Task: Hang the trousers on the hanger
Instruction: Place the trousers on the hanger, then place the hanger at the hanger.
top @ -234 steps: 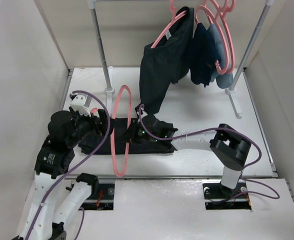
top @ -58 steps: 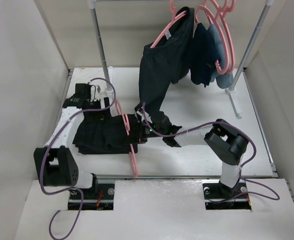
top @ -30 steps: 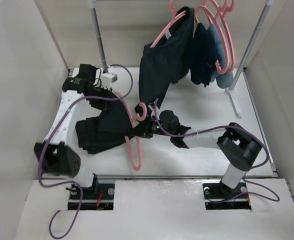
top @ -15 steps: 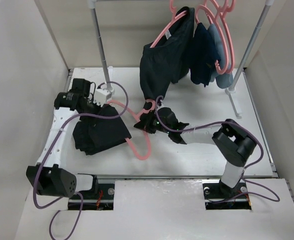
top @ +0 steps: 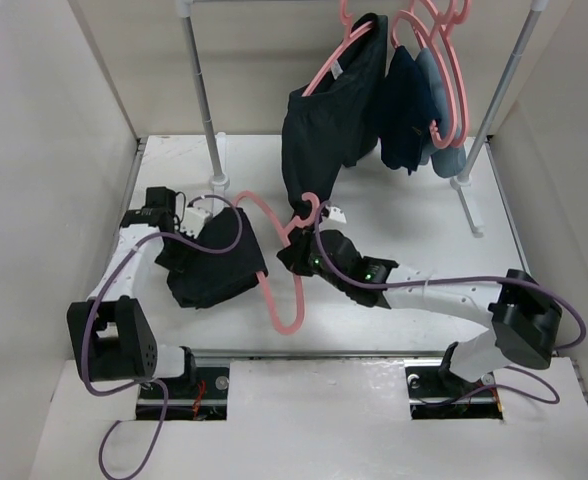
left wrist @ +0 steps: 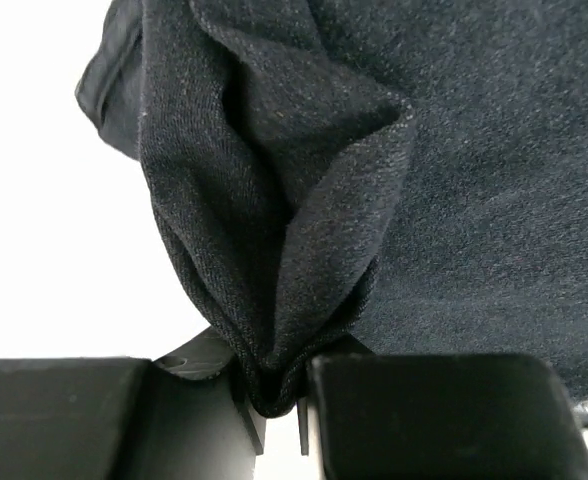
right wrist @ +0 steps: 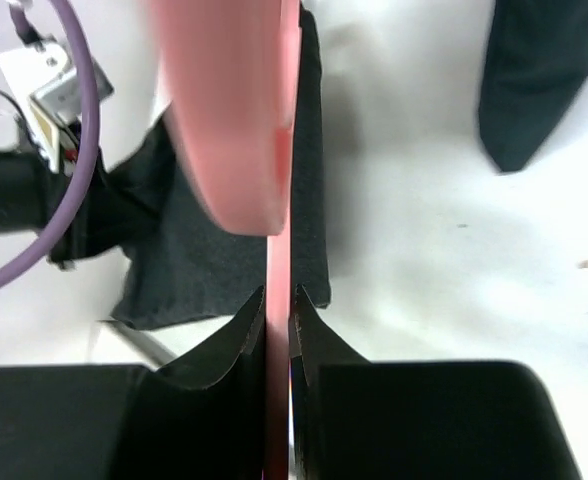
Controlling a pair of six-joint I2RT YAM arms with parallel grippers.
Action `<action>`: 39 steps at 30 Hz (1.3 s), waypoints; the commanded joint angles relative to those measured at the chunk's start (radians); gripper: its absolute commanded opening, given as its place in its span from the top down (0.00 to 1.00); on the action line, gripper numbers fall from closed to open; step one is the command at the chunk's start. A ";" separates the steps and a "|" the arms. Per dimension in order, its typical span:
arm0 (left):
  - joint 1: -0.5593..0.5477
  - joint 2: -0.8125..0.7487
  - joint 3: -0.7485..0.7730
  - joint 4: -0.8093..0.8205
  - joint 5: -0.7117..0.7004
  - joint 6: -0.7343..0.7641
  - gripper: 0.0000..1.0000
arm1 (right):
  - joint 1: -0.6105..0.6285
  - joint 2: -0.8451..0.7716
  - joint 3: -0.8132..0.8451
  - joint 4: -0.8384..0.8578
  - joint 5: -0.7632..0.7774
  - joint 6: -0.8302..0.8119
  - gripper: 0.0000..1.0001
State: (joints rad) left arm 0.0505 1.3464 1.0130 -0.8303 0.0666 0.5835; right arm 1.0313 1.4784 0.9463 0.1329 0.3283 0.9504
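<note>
Your left gripper [left wrist: 274, 395] is pinched on a bunched fold of the trousers [top: 214, 265]. The rest is draped, left of centre, over the hanger [right wrist: 232, 110]. Whether the cloth is threaded through it, you cannot tell. Your right gripper [right wrist: 279, 320] is clamped on the hanger's thin bar. Expect limp cloth that sags and likely slides on smooth plastic, so grip thick folds. The hanger looks light and probably flexes; hold it near the neck.

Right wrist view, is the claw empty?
No, the right claw is shut on the pink hanger, whose thin edge runs up from it.
</note>
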 commanded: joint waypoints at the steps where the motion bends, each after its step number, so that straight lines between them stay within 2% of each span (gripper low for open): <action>1: -0.026 0.022 -0.011 0.126 -0.088 0.033 0.93 | -0.002 -0.053 0.078 -0.021 0.172 -0.128 1.00; 2: -0.040 0.022 -0.023 0.150 -0.079 0.013 0.82 | 0.018 -0.044 0.098 -0.038 0.204 -0.153 1.00; 3: -0.053 0.033 -0.024 0.166 -0.091 0.001 0.54 | 0.054 -0.044 0.147 -0.052 0.228 -0.176 1.00; 4: -0.064 0.043 -0.034 0.181 -0.102 -0.014 0.41 | 0.078 -0.034 0.176 -0.094 0.257 -0.218 1.00; 5: -0.064 0.043 -0.034 0.192 -0.116 -0.043 0.34 | 0.101 -0.020 0.207 -0.119 0.285 -0.234 1.00; 6: -0.064 0.043 -0.034 0.201 -0.116 -0.057 0.32 | 0.139 -0.020 0.260 -0.143 0.331 -0.243 1.00; 9: 0.035 -0.027 0.039 0.245 -0.065 -0.105 0.18 | 0.171 -0.023 0.289 -0.191 0.376 -0.233 1.00; 11: 0.124 -0.149 0.090 0.284 -0.036 -0.129 0.16 | 0.185 -0.047 0.299 -0.210 0.388 -0.216 1.00; 13: 0.159 -0.231 0.192 0.262 0.112 -0.110 0.13 | 0.196 -0.047 0.313 -0.210 0.388 -0.206 1.00; 14: 0.160 -0.251 0.249 0.214 0.192 -0.096 0.13 | 0.208 -0.056 0.336 -0.210 0.388 -0.206 1.00; 15: 0.160 -0.251 0.375 0.153 0.276 -0.084 0.13 | 0.208 -0.056 0.351 -0.210 0.399 -0.206 1.00; 16: 0.160 -0.237 0.430 0.040 0.436 -0.083 0.13 | 0.220 -0.056 0.368 -0.210 0.399 -0.206 1.00; 17: 0.160 -0.227 0.475 -0.008 0.506 -0.083 0.14 | 0.230 -0.043 0.408 -0.210 0.409 -0.206 1.00; 18: 0.125 -0.207 0.513 -0.057 0.572 -0.062 0.14 | 0.230 -0.029 0.431 -0.210 0.410 -0.216 1.00; 19: 0.106 -0.198 0.580 -0.111 0.728 -0.032 0.16 | 0.239 -0.020 0.456 -0.210 0.425 -0.216 1.00; 20: 0.088 -0.185 0.614 -0.265 0.813 0.022 0.17 | 0.239 -0.020 0.480 -0.219 0.449 -0.225 1.00; 21: 0.027 -0.175 0.640 -0.304 0.890 0.095 0.17 | 0.239 0.006 0.534 -0.229 0.449 -0.225 1.00; 22: -0.018 -0.196 0.630 -0.305 0.891 0.029 0.17 | 0.239 0.016 0.561 -0.230 0.463 -0.234 1.00; 23: -0.064 -0.216 0.618 -0.305 0.910 0.029 0.15 | 0.239 0.025 0.586 -0.230 0.472 -0.249 1.00; 25: -0.185 -0.297 0.575 -0.288 0.923 0.039 0.06 | 0.248 0.058 0.660 -0.230 0.472 -0.280 1.00; 26: -0.213 -0.326 0.522 -0.265 0.943 -0.005 0.03 | 0.248 0.072 0.683 -0.230 0.483 -0.294 1.00; 28: -0.276 -0.396 0.477 -0.143 0.943 -0.113 0.00 | 0.248 0.118 0.756 -0.239 0.512 -0.320 1.00; 34: -0.379 -0.461 0.363 0.087 0.954 -0.455 0.00 | 0.248 0.197 0.887 -0.239 0.549 -0.366 1.00; 39: -0.388 -0.461 0.322 0.134 0.918 -0.527 0.00 | 0.248 0.253 0.951 -0.239 0.549 -0.387 1.00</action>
State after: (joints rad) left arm -0.3252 0.8867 1.3571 -0.8047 0.9531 0.1581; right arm 1.2705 1.7321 1.8050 -0.2485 0.8505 0.5953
